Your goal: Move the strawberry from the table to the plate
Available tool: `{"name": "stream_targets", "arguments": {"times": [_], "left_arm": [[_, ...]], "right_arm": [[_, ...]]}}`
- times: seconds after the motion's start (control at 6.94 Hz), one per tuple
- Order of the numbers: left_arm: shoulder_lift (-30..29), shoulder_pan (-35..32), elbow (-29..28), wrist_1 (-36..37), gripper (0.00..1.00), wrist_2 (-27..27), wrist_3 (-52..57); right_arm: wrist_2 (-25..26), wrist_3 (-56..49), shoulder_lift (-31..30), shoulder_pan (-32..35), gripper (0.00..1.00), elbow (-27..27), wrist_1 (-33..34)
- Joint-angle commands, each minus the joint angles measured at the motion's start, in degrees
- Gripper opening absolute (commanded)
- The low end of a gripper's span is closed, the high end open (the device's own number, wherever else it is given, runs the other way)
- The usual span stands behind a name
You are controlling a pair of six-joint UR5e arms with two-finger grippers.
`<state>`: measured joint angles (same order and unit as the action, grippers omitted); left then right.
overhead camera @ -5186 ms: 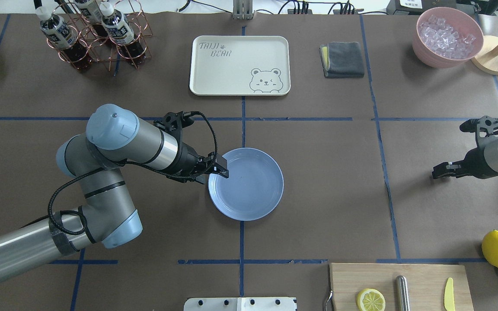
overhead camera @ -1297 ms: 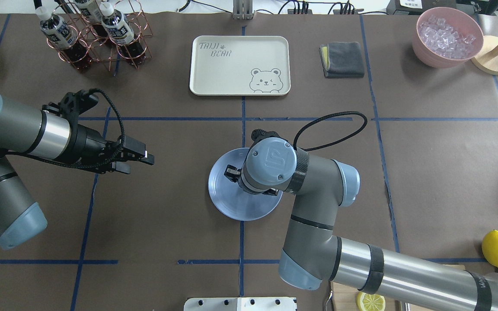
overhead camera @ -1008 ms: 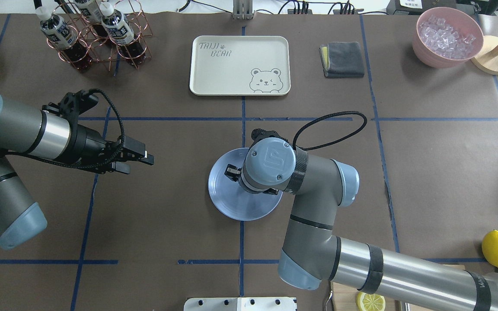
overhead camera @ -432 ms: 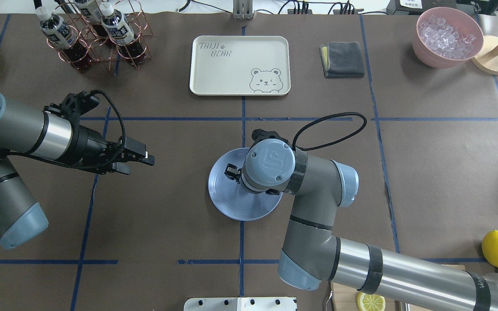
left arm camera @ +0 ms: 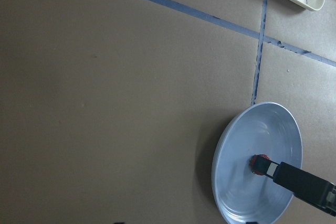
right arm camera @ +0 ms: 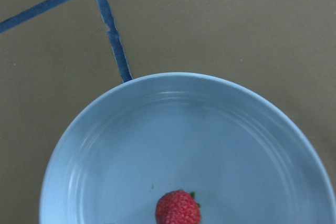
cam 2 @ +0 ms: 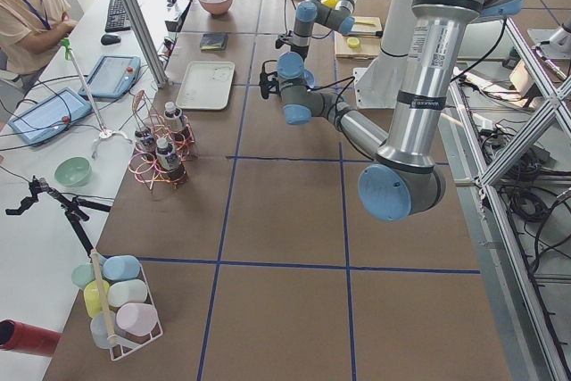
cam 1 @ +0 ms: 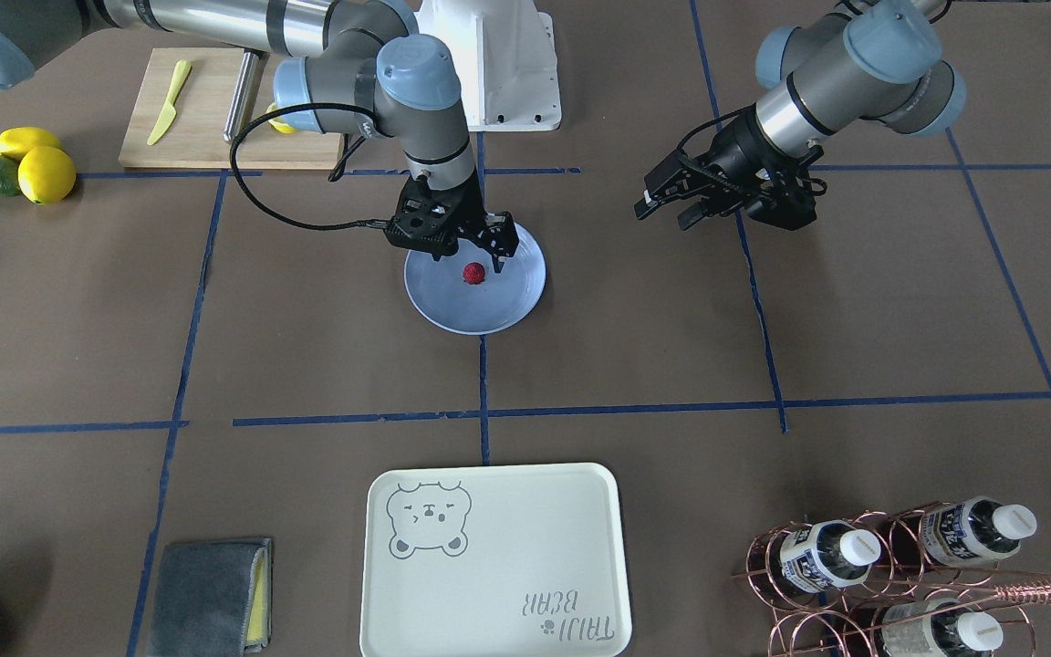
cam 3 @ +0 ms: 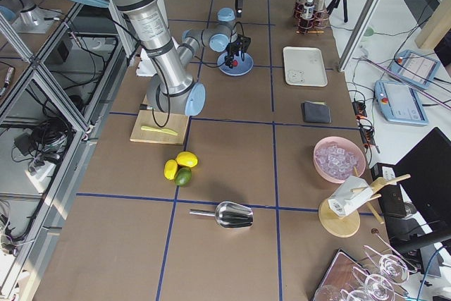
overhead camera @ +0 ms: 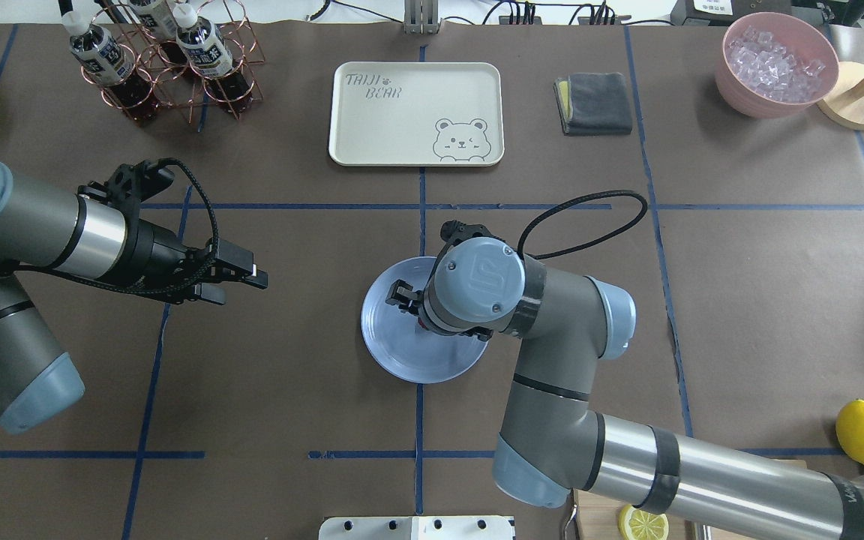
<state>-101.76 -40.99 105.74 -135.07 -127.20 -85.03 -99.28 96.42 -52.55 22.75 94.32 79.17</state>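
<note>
From the front, the strawberry (cam 1: 473, 272) lies on the plate (cam 1: 489, 312), below the right gripper (cam 1: 469, 255), whose fingers stand wide apart. From overhead, the left gripper (overhead camera: 244, 291) hangs over the table (overhead camera: 289, 375), well apart from the plate, fingers parted and empty. The right wrist view shows the strawberry alone on the plate.

The brown-papered table (overhead camera: 289, 360) bears plate (overhead camera: 387, 341), tray (overhead camera: 402, 124), cloth (overhead camera: 598, 101), bottle rack (overhead camera: 169, 71).

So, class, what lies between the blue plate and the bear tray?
Only bare table crossed by blue tape lines separates plate and tray, clearest in the overhead view.
</note>
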Motion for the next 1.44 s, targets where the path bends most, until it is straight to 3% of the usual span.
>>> {"name": "stream_targets", "arguments": {"times": [0.0, 0.29, 0.58, 0.86, 1.15, 1.3], "left_arm": [[0.8, -0.7, -0.4, 0.1, 1.00, 0.0, 1.3], [4.5, -3.0, -0.9, 0.2, 1.00, 1.1, 9.4], [11.9, -8.8, -0.8, 0.2, 1.00, 2.0, 24.5], [21.5, -18.8, -0.8, 0.2, 1.00, 2.0, 47.4], [25.1, -29.7, -3.6, 1.4, 1.00, 1.3, 68.3], [24.8, -37.1, -4.5, 9.7, 1.00, -0.8, 79.1]], "right_arm": [[-4.8, -3.7, -10.2, 3.6, 1.00, 12.3, 0.0], [-11.4, -15.3, -23.5, 10.0, 1.00, 20.7, -0.8], [-20.9, -37.1, -35.6, 23.2, 1.00, 22.2, -0.9], [-30.7, -61.4, -42.7, 39.9, 1.00, 18.3, -0.8], [-34.1, -83.4, -44.1, 53.5, 1.00, 8.7, 0.0], [-35.6, -91.9, -43.9, 58.3, 1.00, 4.2, 0.1]]}}
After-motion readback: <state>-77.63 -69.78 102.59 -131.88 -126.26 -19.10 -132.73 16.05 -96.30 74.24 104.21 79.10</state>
